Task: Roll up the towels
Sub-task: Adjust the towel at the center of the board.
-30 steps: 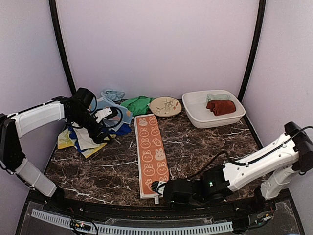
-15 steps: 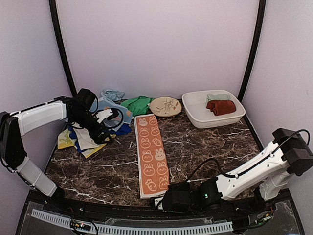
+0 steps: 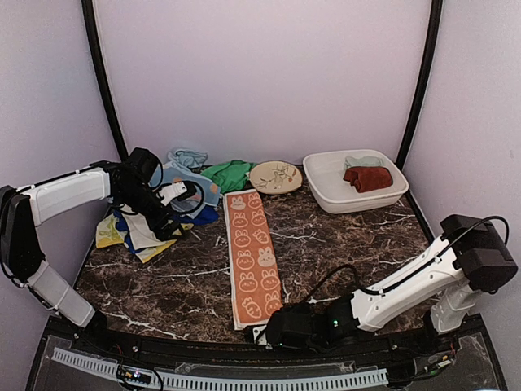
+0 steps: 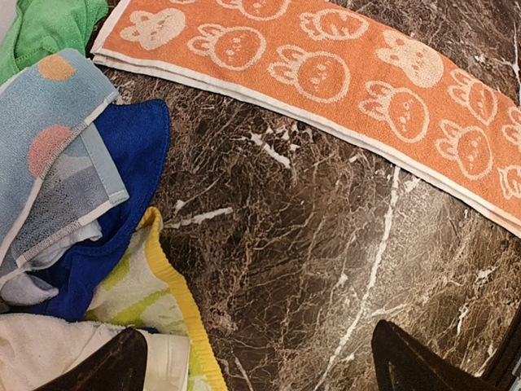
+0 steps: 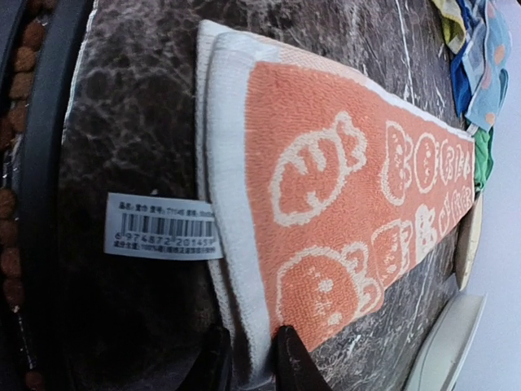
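An orange towel (image 3: pixel 252 252) with cream rabbits lies flat as a long strip down the middle of the marble table. My right gripper (image 3: pixel 262 316) is low at its near end. In the right wrist view the right gripper (image 5: pixel 248 358) is closing on the white hem of the orange towel (image 5: pixel 342 187). At the left sits a heap of towels (image 3: pixel 146 232), and my left gripper (image 3: pixel 169 218) hangs open above its edge. The left wrist view shows the left gripper (image 4: pixel 260 371) over bare marble, beside light blue dotted (image 4: pixel 57 155), blue (image 4: pixel 134 163) and yellow-edged (image 4: pixel 155 293) towels.
A green towel (image 3: pixel 228 173) and a round patterned plate (image 3: pixel 275 177) lie at the back. A white tub (image 3: pixel 354 199) at the back right holds a dark red towel (image 3: pixel 368 177). A barcode label (image 5: pixel 163 226) sticks out from the orange towel's near end, close to the table's front edge.
My right gripper has come down at the orange towel's near end and is closing on its hem. The left arm has stayed still.
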